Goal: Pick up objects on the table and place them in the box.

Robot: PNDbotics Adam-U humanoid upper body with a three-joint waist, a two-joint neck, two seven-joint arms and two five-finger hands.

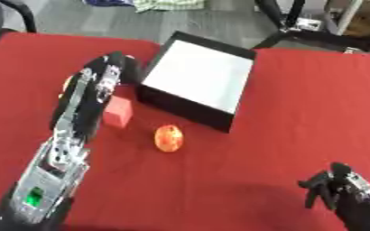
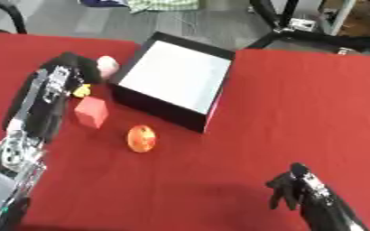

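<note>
A black box (image 1: 187,109) with a white inside stands at the back centre of the red table. My left arm reaches up the left side, and my left hand (image 2: 68,66) is beside the box's left corner, right next to a pale pink object (image 2: 107,66). A small yellow thing (image 2: 81,91) shows just under the hand. A red cube (image 2: 91,112) lies beside the forearm, in front of the box. An orange-red ball (image 1: 169,138) lies to the right of the cube. My right hand (image 1: 336,183) rests open at the lower right, holding nothing.
The red cloth (image 1: 298,113) covers the table, with bare room right of the box and along the front. Black chair legs and stands (image 1: 298,27) are on the grey floor beyond the far edge.
</note>
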